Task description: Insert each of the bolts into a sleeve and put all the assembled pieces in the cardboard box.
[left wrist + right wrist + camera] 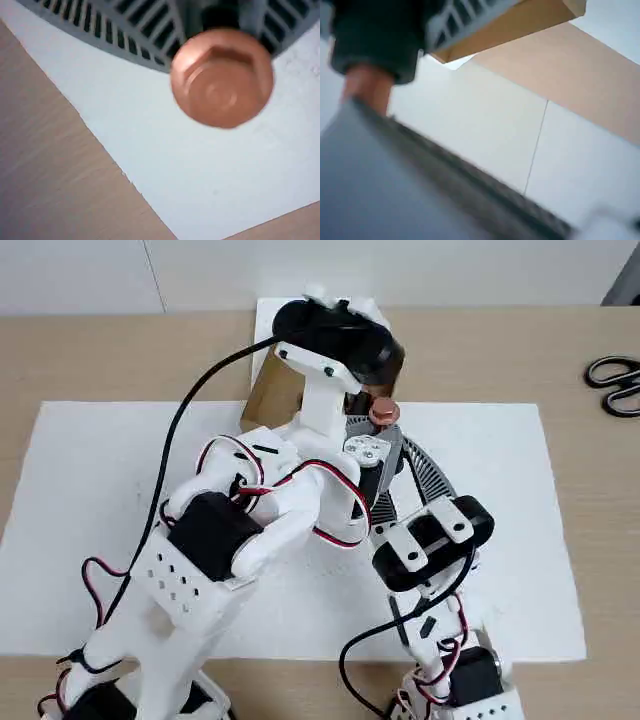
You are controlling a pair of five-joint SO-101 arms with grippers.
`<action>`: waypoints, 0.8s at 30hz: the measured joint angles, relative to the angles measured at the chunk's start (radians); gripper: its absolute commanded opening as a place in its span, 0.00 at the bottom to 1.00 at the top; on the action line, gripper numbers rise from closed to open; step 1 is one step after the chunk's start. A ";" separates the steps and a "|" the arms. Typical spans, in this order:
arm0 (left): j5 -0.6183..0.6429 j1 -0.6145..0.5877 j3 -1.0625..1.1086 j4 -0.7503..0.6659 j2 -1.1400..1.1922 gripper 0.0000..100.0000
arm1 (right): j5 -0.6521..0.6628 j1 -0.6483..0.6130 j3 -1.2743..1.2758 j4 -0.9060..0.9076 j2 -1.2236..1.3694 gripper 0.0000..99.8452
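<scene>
A copper bolt (385, 413) stands head-up just in front of the cardboard box (275, 390), at the far edge of the white mat. In the left wrist view its hex head (222, 77) faces the camera, with something dark right behind it. My right gripper (388, 435) comes from the near right. Its curved grey ribbed fingers (425, 470) are shut around the bolt below the head. The right wrist view has the copper shank (365, 90) running up into a dark piece, possibly a sleeve. My left gripper (365, 455) hangs over the same spot, beside the bolt.
The white mat (120, 490) covers most of the wooden table. Scissors (615, 380) lie at the far right edge. The box's brown wall (520, 22) stands close behind the bolt. Red and black cables loop around both arms near the mat's middle.
</scene>
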 measured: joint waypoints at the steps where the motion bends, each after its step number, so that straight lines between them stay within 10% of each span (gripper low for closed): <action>1: 0.000 0.000 0.000 0.000 0.000 0.01 | 0.002 0.000 0.000 0.000 0.000 0.00; 24: 0.000 0.000 0.003 0.000 0.006 0.01 | 0.006 0.000 0.015 0.000 0.000 0.00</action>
